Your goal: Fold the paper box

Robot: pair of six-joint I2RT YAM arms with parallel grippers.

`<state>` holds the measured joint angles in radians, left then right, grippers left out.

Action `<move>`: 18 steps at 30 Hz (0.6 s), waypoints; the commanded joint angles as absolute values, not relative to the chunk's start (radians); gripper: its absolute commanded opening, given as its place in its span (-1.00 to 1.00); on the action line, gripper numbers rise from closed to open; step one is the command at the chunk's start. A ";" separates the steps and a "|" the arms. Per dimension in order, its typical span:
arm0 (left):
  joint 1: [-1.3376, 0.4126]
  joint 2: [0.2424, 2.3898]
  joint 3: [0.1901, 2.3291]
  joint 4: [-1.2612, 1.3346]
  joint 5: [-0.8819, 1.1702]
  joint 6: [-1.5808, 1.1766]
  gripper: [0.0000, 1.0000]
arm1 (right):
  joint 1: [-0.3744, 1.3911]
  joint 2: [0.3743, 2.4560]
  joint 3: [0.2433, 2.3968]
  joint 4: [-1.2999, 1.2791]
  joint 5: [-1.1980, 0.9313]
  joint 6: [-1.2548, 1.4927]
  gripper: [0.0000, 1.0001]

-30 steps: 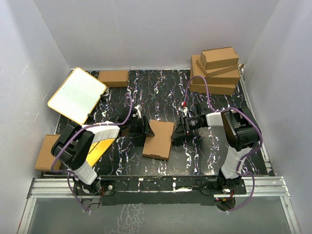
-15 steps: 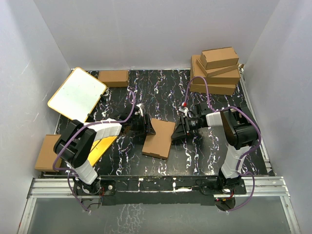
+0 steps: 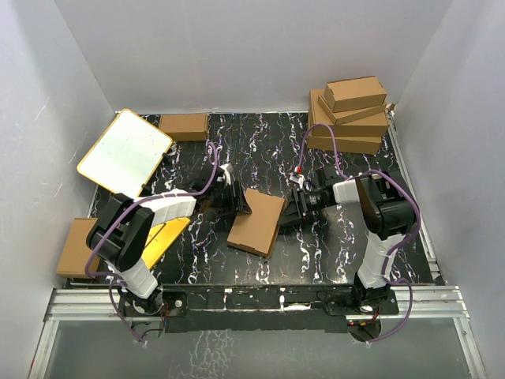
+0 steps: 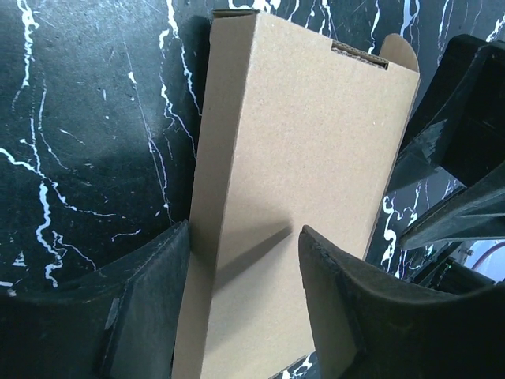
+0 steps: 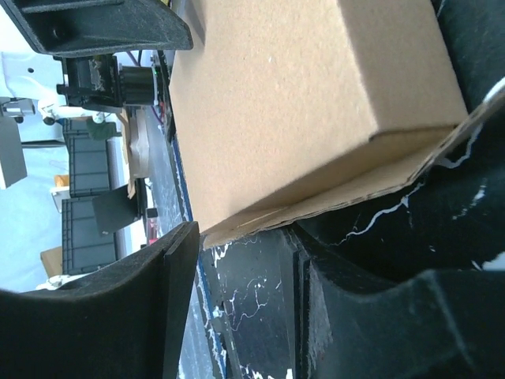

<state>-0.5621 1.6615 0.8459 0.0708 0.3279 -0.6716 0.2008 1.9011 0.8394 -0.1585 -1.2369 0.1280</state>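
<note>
The paper box is a thin brown folded mailer lying slantwise in the middle of the black marbled table. My left gripper is at its far left corner and my right gripper at its right edge. In the left wrist view the open left gripper straddles the box's long left edge, one finger beside the side wall and the other over the top face. In the right wrist view the right gripper stands open, with the box's loose flap edge just at its fingertips.
A stack of finished brown boxes stands at the back right, and one more box at the back left. A white board with an orange rim leans at the left. A yellow card and flat cardboard lie near left.
The box has turned a little, its near end swinging left. My left gripper has barely moved. Both grippers have opened slightly wider.
</note>
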 commanded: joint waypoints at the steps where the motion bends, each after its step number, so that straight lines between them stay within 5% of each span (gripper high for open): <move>1: -0.539 1.639 0.894 0.040 0.355 -0.645 0.12 | 0.166 1.897 0.885 -0.154 -1.262 0.068 0.01; 9: -0.512 1.603 0.935 -0.043 0.321 -0.597 0.33 | 0.141 1.900 0.891 -0.186 -1.219 0.032 0.02; 18: -0.503 1.593 0.939 -0.024 0.323 -0.572 0.24 | 0.127 1.907 0.911 -0.179 -1.181 0.033 0.01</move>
<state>-0.5121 1.6238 0.9062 -0.0223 0.3199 -0.6037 0.1368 1.9034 0.8654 -0.2108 -1.1934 0.0521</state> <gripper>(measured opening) 0.638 0.511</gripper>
